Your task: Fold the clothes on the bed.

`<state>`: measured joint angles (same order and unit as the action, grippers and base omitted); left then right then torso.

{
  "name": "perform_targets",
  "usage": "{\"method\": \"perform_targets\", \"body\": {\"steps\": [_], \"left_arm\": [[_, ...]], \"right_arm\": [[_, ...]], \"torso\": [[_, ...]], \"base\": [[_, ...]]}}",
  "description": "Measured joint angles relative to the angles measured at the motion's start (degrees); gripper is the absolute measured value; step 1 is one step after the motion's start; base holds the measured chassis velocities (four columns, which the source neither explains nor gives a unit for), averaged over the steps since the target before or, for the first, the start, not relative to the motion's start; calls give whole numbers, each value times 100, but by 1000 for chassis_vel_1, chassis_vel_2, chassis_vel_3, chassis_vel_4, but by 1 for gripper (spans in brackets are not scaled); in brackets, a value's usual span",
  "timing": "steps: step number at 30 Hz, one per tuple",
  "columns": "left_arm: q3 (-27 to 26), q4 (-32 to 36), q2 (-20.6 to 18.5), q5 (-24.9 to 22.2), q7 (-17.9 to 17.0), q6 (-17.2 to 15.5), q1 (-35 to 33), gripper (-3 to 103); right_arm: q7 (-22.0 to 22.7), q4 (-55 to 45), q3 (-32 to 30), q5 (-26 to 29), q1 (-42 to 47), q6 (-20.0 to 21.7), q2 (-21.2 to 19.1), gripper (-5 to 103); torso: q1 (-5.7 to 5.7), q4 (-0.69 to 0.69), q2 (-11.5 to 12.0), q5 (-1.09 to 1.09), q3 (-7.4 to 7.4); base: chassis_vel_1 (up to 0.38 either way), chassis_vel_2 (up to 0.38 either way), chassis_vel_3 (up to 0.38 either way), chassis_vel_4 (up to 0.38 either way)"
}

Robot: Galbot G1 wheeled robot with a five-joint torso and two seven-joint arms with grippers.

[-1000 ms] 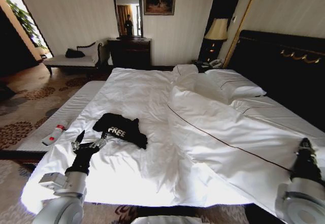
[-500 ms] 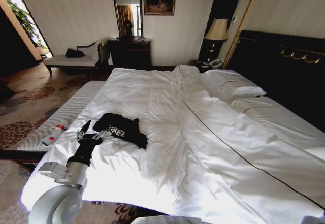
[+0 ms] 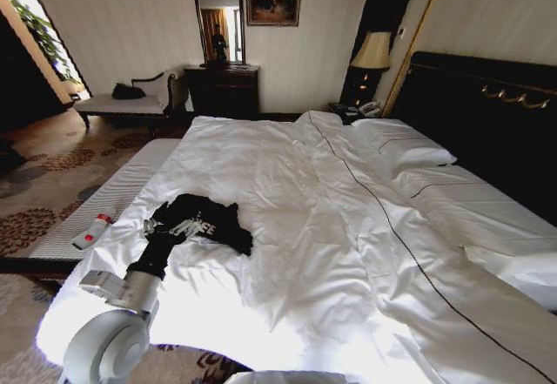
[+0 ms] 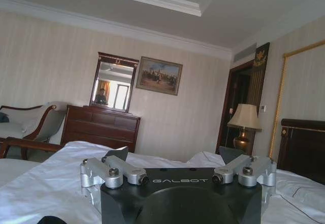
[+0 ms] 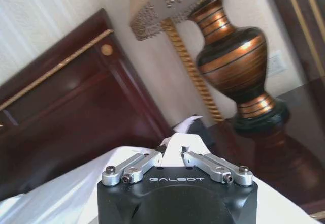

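Duvet (image 3: 287, 192) news first: a second ago it was bunched up in a big fold over the right half of the bed (image 3: 487, 205), and now it's lying spread out pretty flat with just that dark seam line running down it. So the surface around the shirt looks a lot tidier to work on. The right hand (image 5: 172, 150) has pulled off toward the headboard corner, up near the bedside lamp (image 5: 233, 56) in its own wrist view. There's a bit of white right at its tip, and honestly we can't tell if it's gripping anything or not. Meanwhile the left hand (image 3: 161, 227) has crept forward over the last second and is now right at the near left edge of the black T-shirt (image 3: 209, 223), touching it or as good as. Its wrist view shows the fingers (image 4: 118, 154) spread wide, nothing in them. The shirt itself hasn't gone anywhere: it's a crumpled heap on the left part of the duvet, toward the foot, with the white lettering half hidden by the hand. Our read is that 0 folds are done yet. We're only at the first grab, and the shirt probably needs flattening out before any fold counts. Soft bunched fabric like that could easily drag some duvet along with it.
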<state>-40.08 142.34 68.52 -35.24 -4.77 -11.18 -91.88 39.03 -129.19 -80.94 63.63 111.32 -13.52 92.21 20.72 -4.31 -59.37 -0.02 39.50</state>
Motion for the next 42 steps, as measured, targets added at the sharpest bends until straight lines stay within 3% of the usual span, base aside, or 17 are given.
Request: {"method": "perform_targets", "body": {"steps": [10,30,42], "left_arm": [[31,-128,-8,-94,5,24,82,100],[-43,-301,-84,-244,-19,95,119,100],[-55,-350,-81,-205,-58,99,96,100]], "right_arm": [[801,330,304,-255,222,157,-7,2],[1102,1184,773,-412,381,113,-14,2],[1328,1489,1016,-547,360,343,-10,0]], "torso": [[0,0,0,-1,0],[0,-2,0,-2,0],[0,-4,-1,-2,0]], "base": [[0,0,0,0],[0,0,0,0],[0,0,0,0]]}}
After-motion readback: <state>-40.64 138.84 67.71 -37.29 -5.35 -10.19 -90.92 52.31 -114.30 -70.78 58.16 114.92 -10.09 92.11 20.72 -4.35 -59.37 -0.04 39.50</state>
